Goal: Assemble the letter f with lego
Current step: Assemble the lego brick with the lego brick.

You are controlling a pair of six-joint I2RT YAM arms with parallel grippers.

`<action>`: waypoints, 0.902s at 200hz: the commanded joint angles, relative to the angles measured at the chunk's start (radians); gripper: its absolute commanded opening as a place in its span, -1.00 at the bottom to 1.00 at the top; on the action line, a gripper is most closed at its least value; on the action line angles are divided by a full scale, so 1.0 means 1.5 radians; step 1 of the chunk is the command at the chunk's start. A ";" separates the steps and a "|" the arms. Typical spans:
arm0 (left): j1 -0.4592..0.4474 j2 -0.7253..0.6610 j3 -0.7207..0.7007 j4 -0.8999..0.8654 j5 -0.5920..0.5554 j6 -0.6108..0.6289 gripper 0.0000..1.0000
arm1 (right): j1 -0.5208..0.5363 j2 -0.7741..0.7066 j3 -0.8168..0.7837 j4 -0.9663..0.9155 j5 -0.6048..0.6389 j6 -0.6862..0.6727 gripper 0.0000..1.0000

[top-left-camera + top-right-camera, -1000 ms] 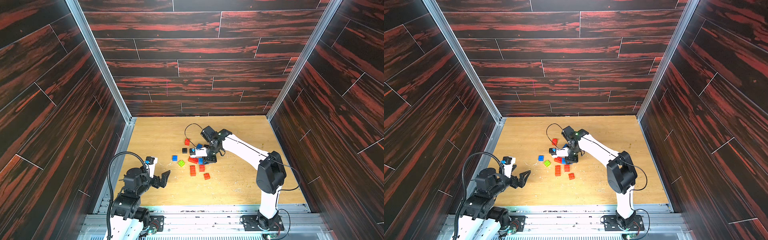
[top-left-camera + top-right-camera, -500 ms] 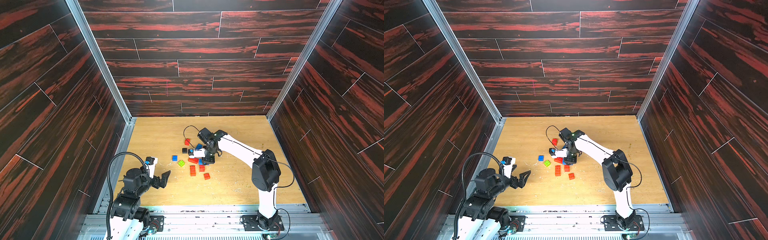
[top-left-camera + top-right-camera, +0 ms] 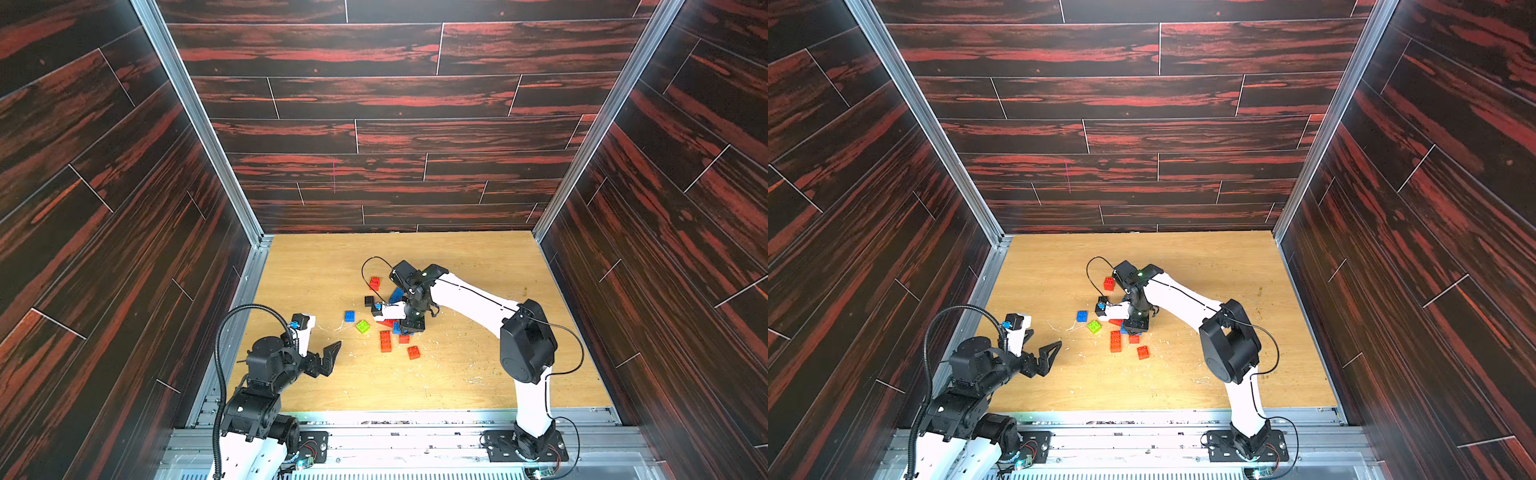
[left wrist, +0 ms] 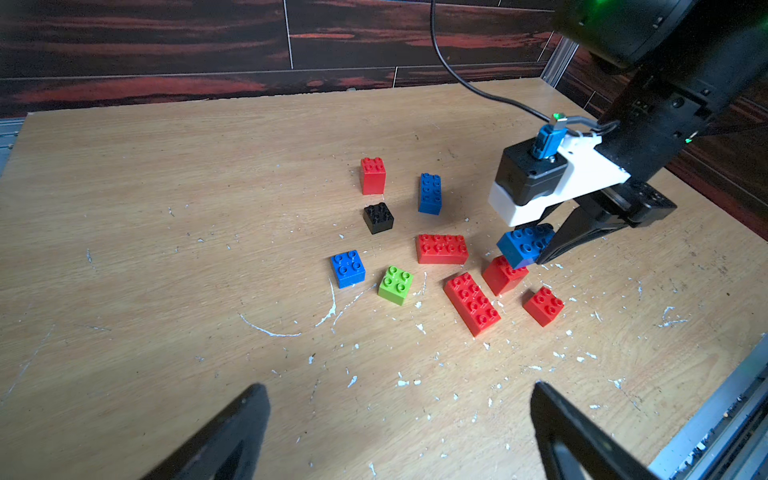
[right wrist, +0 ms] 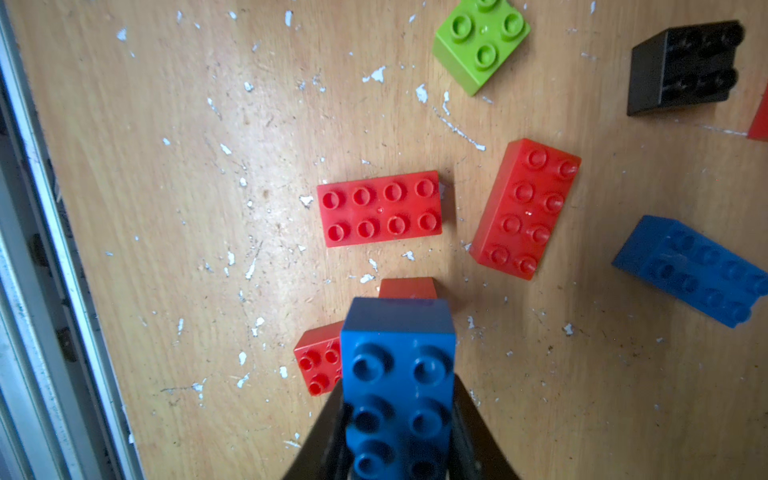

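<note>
Black jaws on the left arm [image 3: 270,365] are held wide apart and empty above the table [image 3: 478,374], well to the left of the lime green brick [image 3: 362,326], which is taken as the landmark. Just left of that green brick a blue square brick [image 3: 350,316] is found. Behind it a black brick [image 3: 369,300] and, farther back, a rear red square brick [image 3: 375,283] are seen, with a loose blue oblong brick [image 4: 429,193] behind and to its right. Just right of the green brick a rear red oblong brick [image 4: 441,248] and a front red oblong brick [image 4: 472,303] are laid flat and apart. Farther right of it, the jaws of the right arm [image 3: 469,297] are closed on a held blue oblong brick [image 5: 399,374], which is gripped by its long sides, tilted, over a middle red square brick [image 4: 504,274]. Whether these two touch cannot be told. Farthest right of the green brick lies an outer red square brick [image 4: 543,305]. No bricks appear joined, so the letter is judged barely begun, and the seating of the held brick on the red one is judged to be the step in hand. For the next move the held brick would have to be levelled, lined up over the studs and pressed straight down, and the loose red brick might need steadying. No container is seen, and the other bricks lie bare on the table.
</note>
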 commanded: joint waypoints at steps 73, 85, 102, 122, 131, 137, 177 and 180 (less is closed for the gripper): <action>-0.002 -0.004 0.001 -0.008 0.012 0.008 1.00 | 0.003 0.041 0.005 -0.034 0.001 -0.018 -0.57; -0.002 -0.005 0.001 -0.007 0.010 0.008 1.00 | 0.004 0.041 0.007 -0.034 0.004 -0.020 -0.57; -0.002 -0.004 0.002 -0.007 0.010 0.008 1.00 | 0.003 0.044 0.008 -0.033 0.011 -0.023 -0.57; -0.002 -0.003 0.002 -0.007 0.010 0.008 1.00 | 0.003 0.047 0.009 -0.030 0.015 -0.024 -0.57; -0.002 -0.003 0.002 -0.006 0.010 0.008 1.00 | 0.003 0.047 0.009 -0.027 0.016 -0.024 -0.57; -0.002 -0.004 0.002 -0.007 0.010 0.008 1.00 | 0.003 0.047 0.008 -0.026 0.017 -0.023 -0.57; -0.003 -0.003 0.001 -0.007 0.010 0.008 1.00 | 0.003 0.051 0.009 -0.022 0.024 -0.024 -0.57; -0.002 -0.003 0.001 -0.007 0.009 0.008 1.00 | 0.004 0.051 0.009 -0.022 0.024 -0.023 -0.57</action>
